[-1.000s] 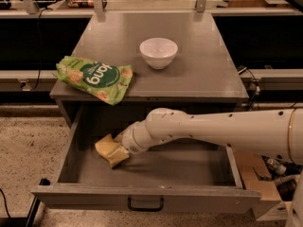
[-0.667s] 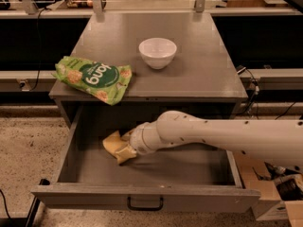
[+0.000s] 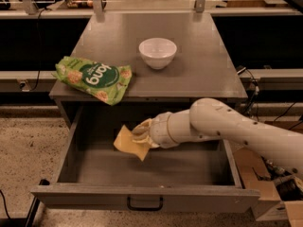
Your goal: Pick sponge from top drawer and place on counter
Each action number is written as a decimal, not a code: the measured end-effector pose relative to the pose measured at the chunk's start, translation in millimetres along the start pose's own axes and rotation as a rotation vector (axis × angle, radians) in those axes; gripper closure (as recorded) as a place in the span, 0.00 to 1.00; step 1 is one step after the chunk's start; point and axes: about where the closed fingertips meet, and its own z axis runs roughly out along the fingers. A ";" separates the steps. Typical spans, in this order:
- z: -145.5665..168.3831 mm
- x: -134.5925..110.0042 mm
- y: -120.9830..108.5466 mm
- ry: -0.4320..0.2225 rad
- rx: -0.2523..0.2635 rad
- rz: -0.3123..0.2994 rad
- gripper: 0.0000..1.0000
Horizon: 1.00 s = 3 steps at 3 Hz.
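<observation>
Gripper (image 3: 141, 137) clamped on sponge (image 3: 124, 144), both inside the open drawer (image 3: 94, 200), left of centre, just below the counter (image 3: 203, 70) front edge; bowl (image 3: 157, 52) and green bag (image 3: 94, 77) on counter.

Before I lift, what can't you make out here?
Camera view: the gripper, inside the top drawer, covers the sponge's right edge.
Whether the sponge clears the drawer floor: angle hides it.
Drawer floor at right: under the arm.
Arm's base: cut by the right edge.
</observation>
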 end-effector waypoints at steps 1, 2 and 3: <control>-48.9 -17.0 -2.9 -0.027 -0.027 -0.157 1.00; -85.0 -25.7 9.4 -0.022 -0.102 -0.283 1.00; -123.4 -37.3 5.4 -0.007 -0.164 -0.376 1.00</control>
